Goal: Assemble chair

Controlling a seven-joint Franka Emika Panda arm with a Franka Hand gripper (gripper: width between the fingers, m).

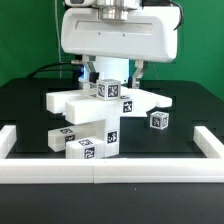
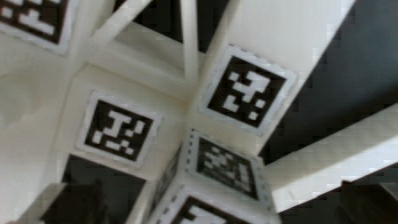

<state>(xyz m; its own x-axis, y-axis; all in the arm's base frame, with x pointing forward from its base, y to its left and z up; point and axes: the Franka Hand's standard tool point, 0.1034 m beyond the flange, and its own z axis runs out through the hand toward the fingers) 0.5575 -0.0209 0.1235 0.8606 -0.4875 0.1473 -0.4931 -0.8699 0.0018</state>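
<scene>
claw (image 1: 113,78) hung under the big white robot arm (image 1: 115,35), directly above the stacked chair parts (image 1: 95,108) in the middle of the black table (image 1: 25,100). its jaws stood to either side of the topmost part, and we could not tell whether they clenched it or stood free of it. one small cube (image 1: 157,120) sat apart from the stack, toward the exterior view's right. white border rails (image 1: 110,170) ran along the table's edge nearest the camera. through the wrist view we saw the parts very close beneath the claw, their black-and-white tag markers (image 2: 244,90) filling the picture
</scene>
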